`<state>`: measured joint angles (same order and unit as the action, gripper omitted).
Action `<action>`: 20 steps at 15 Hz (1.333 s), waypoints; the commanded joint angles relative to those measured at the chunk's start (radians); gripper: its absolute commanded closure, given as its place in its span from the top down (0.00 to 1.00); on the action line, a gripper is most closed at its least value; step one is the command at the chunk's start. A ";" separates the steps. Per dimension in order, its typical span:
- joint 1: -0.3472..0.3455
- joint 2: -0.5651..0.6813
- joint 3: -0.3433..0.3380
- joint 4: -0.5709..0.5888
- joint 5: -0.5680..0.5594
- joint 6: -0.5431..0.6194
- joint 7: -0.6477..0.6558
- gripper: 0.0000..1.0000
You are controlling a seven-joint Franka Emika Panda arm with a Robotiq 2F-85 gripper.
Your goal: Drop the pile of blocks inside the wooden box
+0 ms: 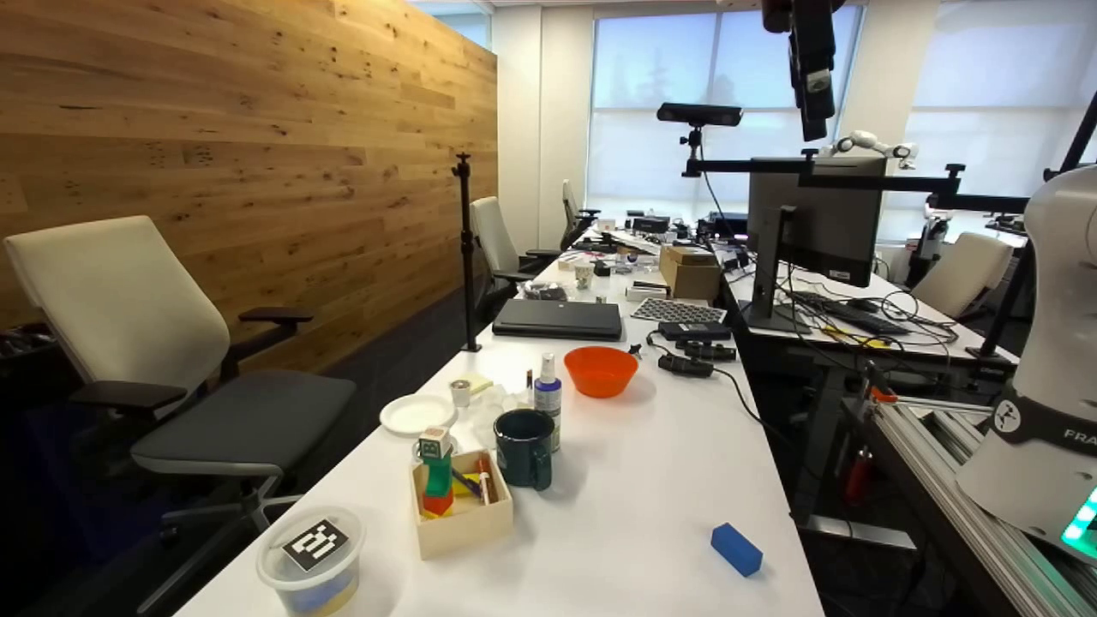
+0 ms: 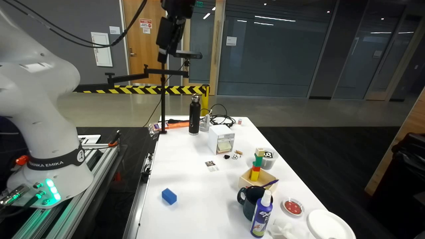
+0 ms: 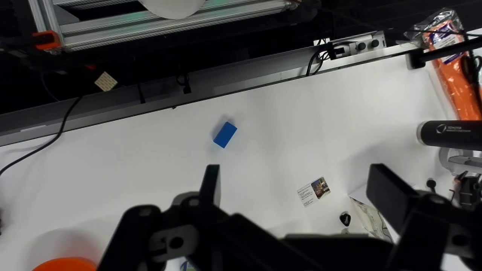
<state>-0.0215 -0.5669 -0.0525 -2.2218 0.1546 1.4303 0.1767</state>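
Note:
The pile of blocks (image 1: 438,473) is an upright stack: a pale block on top, then green, orange-red and yellow. It stands inside the wooden box (image 1: 465,527), a low open pale box on the white table. The stack (image 2: 257,163) and the box (image 2: 244,182) also show in an exterior view, with pens or markers in the box. My gripper (image 1: 812,128) is high above the table, far from the box, and also shows in an exterior view (image 2: 162,57). In the wrist view the gripper (image 3: 293,177) is open with nothing between its fingers. Box and stack do not show there.
A dark mug (image 1: 524,450) and a spray bottle (image 1: 548,398) stand close beside the box. A round tub (image 1: 308,566) is near it. A blue block (image 3: 225,134), an orange bowl (image 1: 601,373), a white dispenser (image 2: 221,139) and a black bottle (image 2: 195,116) are on the table.

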 commanded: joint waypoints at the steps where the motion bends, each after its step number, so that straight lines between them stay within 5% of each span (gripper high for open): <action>1: -0.022 0.002 0.016 0.003 0.007 -0.004 -0.009 1.00; 10: -0.022 0.002 0.016 0.003 0.007 -0.004 -0.009 1.00; 20: 0.019 0.107 0.043 0.019 0.136 0.260 -0.045 1.00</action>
<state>-0.0173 -0.5025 -0.0123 -2.2217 0.2272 1.6222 0.1686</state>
